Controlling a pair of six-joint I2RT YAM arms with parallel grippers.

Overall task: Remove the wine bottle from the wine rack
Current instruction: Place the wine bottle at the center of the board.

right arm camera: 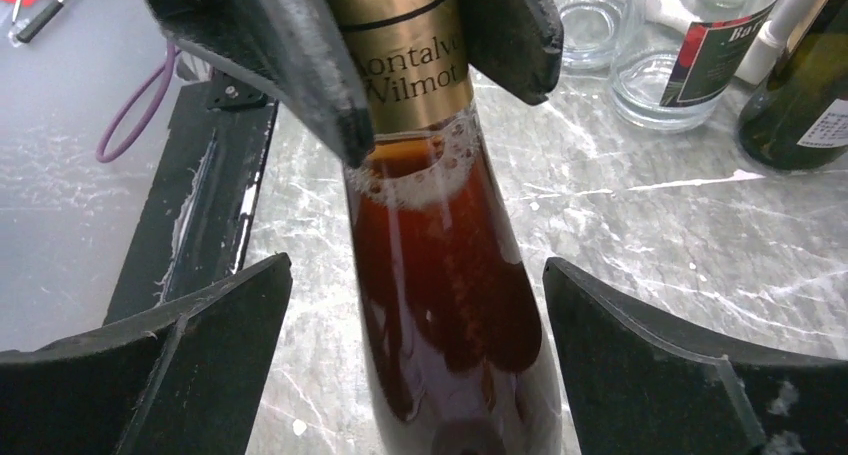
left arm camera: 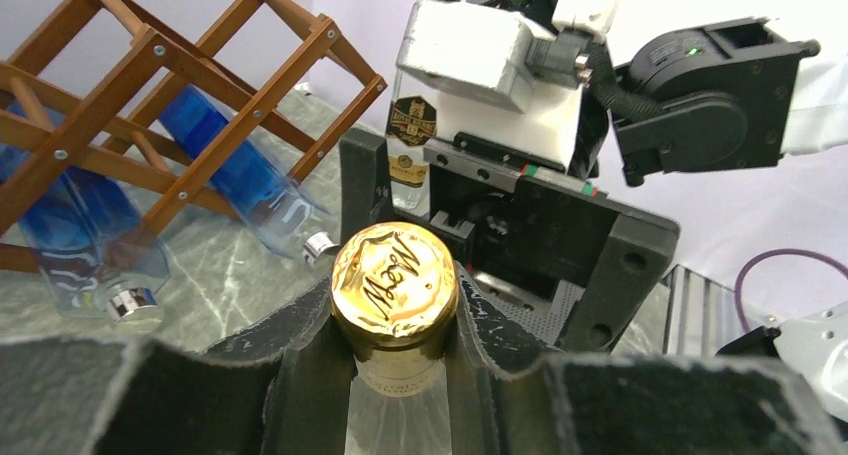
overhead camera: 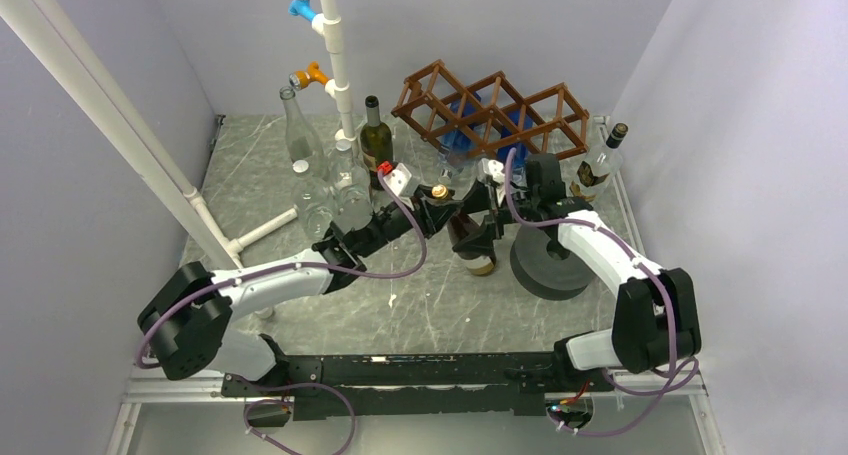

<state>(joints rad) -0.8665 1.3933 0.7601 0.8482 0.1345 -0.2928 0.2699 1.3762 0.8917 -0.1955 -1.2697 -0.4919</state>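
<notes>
Bolted to a black base rail (overhead camera: 400, 370), the left arm (overhead camera: 270, 285) and right arm (overhead camera: 600, 245) share white link shells and bulky black joint housings. A thin purple cable (right arm camera: 137, 100) loops along each arm beyond the rail. Farthest from the rail, the right gripper (right arm camera: 415, 275) has matte black wedge fingers (right arm camera: 150, 375) with chipped, whitened edges. Behind it sit a white block (left arm camera: 470, 45), a red-and-green strip, perhaps a label, and a small green light.

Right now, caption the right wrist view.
Wine bottle gripped at neck by left end effector; right end effector open around it.
</notes>
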